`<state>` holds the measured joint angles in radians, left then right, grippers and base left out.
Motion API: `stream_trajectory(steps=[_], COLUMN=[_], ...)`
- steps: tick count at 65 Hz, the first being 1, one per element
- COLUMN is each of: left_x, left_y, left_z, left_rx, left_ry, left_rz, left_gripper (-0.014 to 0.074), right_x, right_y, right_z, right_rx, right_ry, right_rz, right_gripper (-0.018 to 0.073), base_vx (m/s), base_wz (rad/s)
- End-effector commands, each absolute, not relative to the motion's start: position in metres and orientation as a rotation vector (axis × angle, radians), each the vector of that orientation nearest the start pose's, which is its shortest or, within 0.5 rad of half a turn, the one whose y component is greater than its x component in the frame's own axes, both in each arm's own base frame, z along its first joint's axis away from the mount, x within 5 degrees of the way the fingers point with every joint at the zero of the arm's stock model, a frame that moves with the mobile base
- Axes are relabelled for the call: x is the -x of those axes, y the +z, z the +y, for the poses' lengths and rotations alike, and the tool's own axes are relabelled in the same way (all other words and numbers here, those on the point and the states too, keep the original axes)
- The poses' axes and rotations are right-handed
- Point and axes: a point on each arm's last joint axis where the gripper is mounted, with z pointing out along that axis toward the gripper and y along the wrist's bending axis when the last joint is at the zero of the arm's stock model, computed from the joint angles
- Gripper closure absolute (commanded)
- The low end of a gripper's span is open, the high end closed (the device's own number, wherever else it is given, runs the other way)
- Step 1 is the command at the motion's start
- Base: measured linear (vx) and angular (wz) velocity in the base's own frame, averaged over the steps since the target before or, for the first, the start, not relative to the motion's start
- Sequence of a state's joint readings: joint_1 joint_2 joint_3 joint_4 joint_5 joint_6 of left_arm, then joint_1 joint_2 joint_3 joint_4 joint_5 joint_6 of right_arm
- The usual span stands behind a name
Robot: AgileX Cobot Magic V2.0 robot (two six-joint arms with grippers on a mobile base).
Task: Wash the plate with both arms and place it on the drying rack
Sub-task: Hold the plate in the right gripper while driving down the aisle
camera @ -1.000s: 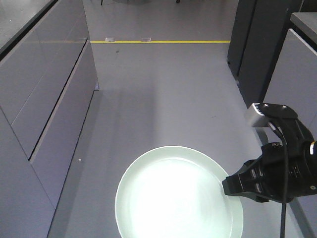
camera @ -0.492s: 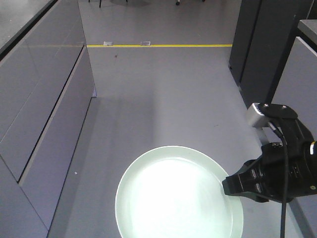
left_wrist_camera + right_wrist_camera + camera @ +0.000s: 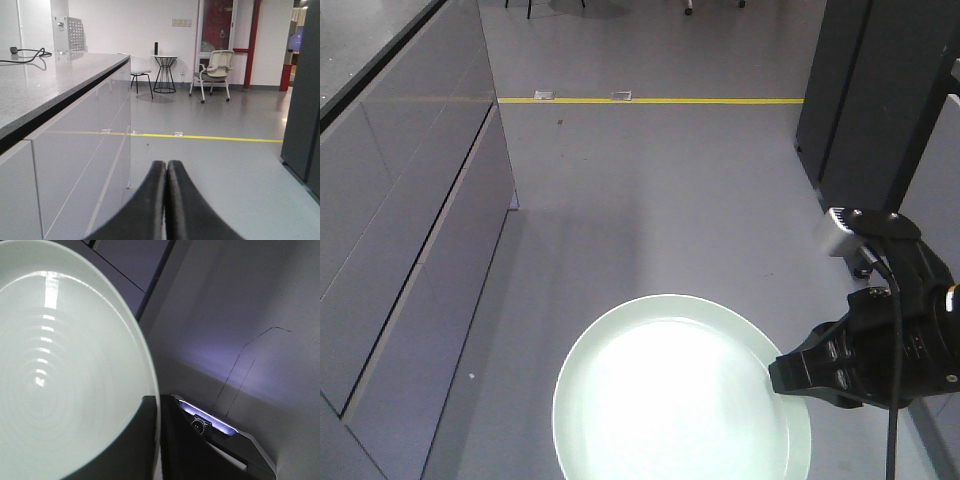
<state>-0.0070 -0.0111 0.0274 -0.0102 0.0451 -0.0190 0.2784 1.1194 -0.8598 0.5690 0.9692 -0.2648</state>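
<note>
Cabinets (image 3: 410,250) flank the grey floor (image 3: 650,200) under the plate (image 3: 670,400) clamped by the right pincer (image 3: 773,376); left pincer (image 3: 166,167) together.

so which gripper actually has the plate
The right gripper, clamped on the edge of the plate. The left gripper is shut with nothing between its fingers.
</note>
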Motion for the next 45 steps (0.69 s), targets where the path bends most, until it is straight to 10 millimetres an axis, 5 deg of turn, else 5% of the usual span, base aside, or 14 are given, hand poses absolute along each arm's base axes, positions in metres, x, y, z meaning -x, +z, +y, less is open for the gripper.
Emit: stream_trajectory(steps=[1, 45], left_x=[-0.053, -0.053], left_y=[0.2193, 0.2193], left_z=[-0.0003, -0.0003], left_rx=[0.028, 0.028], left_ry=[-0.041, -0.041], left_rz=[1.42, 1.42], left_gripper=[0.0603, 0.0603], right_x=[-0.1838, -0.1838], right_y=[0.3167, 0.3167], right_z=[0.0959, 0.0959], right_rx=[0.399, 0.399], right_ry=[0.762, 0.762], right_rz=[2.515, 2.515], right_gripper=[0.0568, 0.0568], base_vx=[0.21, 0.21], base_wz=[0.06, 0.04])
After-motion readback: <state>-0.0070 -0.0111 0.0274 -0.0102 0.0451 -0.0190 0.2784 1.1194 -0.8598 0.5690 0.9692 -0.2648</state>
